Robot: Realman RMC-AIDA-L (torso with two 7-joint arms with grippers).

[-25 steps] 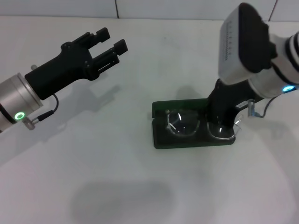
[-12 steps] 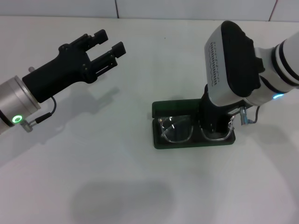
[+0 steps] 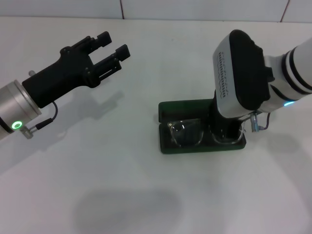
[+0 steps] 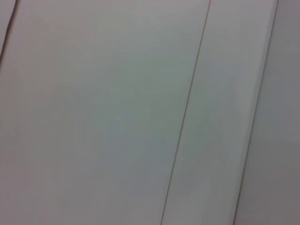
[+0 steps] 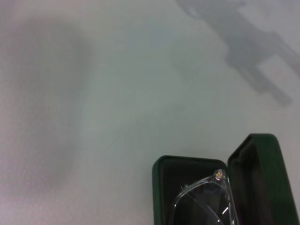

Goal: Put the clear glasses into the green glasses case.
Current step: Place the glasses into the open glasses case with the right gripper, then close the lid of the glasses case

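Clear glasses (image 3: 186, 134) are basically in the green glasses case (image 3: 168, 146) atm. The case sits open on the white table (image 3: 122, 185), lid (image 3: 183, 106) laid back on the far side. In the head view one lens lies inside the dark tray, frame lined up w/ the long side of the case. The other lens is hidden under the right gripper (image 3: 225, 132). Right wrist view agrees: a lens corner w/ its hinge (image 5: 218, 175) sits in the tray, close to the crease between tray and lid.

Right gripper is straight down into the right end of the case, on or at the glasses, but its own body blocks the fingertips, so I can't tell if it's clamped on the frame or already let go.

Left gripper (image 3: 111, 44) hangs over the table well to the left, fingers apart, nothing in them. Looks idle imo. Its wrist cam only shows blank pale surface.

So the step in hand is the placing/seating itself, prob near the end. Next move, my guess: let go if not done yet, then lift straight up w/o dragging the frame back out. Clear arms are thin, could snag on a finger. Whether the hidden side sits flat, can't say.
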